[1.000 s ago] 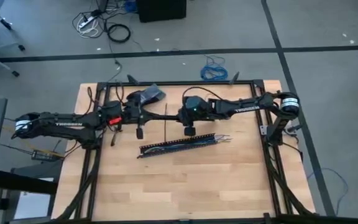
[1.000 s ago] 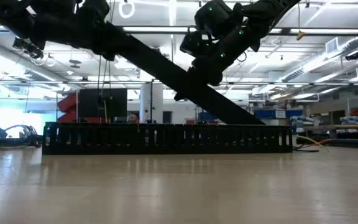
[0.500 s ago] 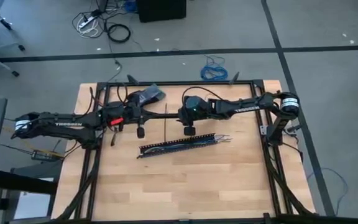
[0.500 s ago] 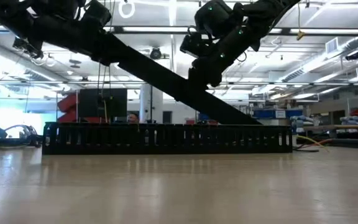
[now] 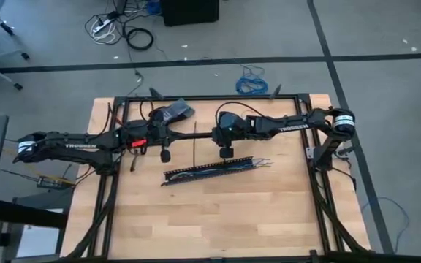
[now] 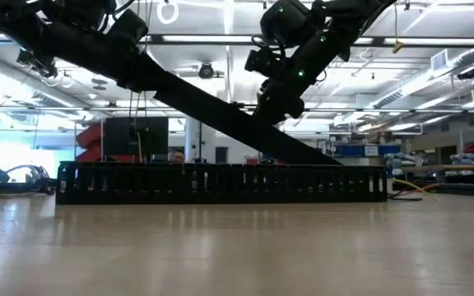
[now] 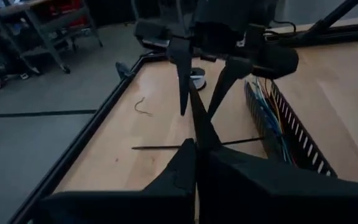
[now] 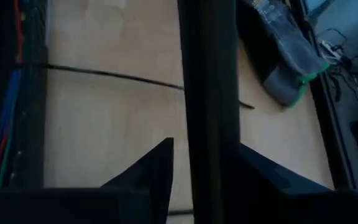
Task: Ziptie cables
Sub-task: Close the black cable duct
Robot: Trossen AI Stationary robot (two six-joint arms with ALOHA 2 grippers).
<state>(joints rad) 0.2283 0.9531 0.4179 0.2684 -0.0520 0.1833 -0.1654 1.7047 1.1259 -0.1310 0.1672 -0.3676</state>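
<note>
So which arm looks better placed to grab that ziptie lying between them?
Probably right: the right gripper hangs open beside the ziptie; the left gripper is shut.

The right claw (image 5: 227, 152) has shifted slightly toward the table's right.

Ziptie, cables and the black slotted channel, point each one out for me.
ziptie (image 5: 195, 144): high view, middle of the strip.
cables (image 7: 267, 117): left wrist view, blue wires inside the channel.
black slotted channel (image 6: 220, 182): low view, middle of its side wall.

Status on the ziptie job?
Left gripper shut on first ziptie, aloft. Right gripper open around its free end. Cables untied in slotted channel; second ziptie on table. Nothing blocking.
</note>
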